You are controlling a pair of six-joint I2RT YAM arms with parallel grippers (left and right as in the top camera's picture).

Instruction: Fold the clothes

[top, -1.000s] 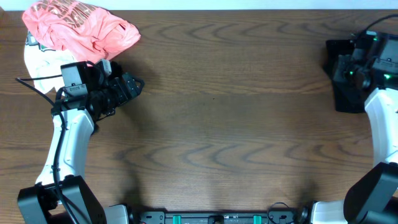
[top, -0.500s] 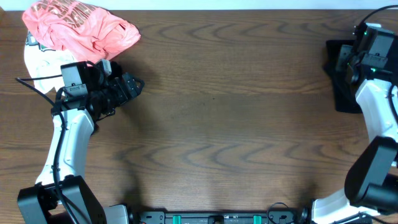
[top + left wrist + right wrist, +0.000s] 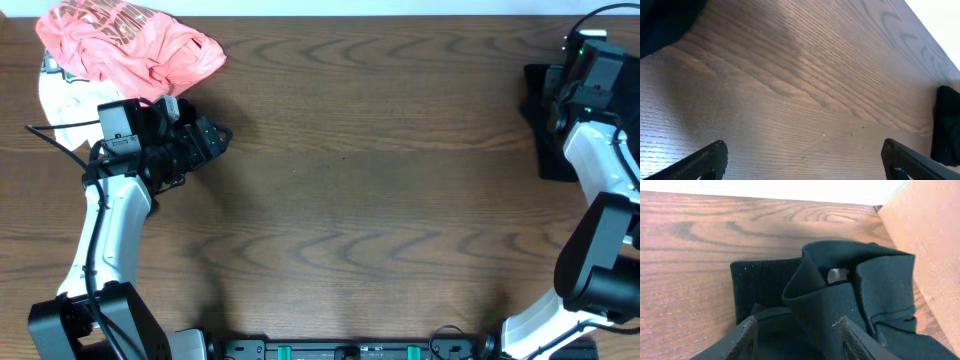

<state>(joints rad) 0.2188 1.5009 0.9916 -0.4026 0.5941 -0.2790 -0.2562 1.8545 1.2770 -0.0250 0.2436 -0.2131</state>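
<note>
I am holding my right gripper (image 3: pixel 799 330) half spread over the crumpled black garment (image 3: pixel 860 290) at the table's (image 3: pixel 790 75) far right corner, pinching nothing. My left gripper (image 3: pixel 805 162) is gaping wide above the table's wood, gripping nothing, beside the coral-pink tee (image 3: pixel 130 45).

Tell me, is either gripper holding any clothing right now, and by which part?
Nothing is held. The left gripper hangs open over bare table; the right gripper stands open over the black garment's raised fold, not pinching it.
</note>
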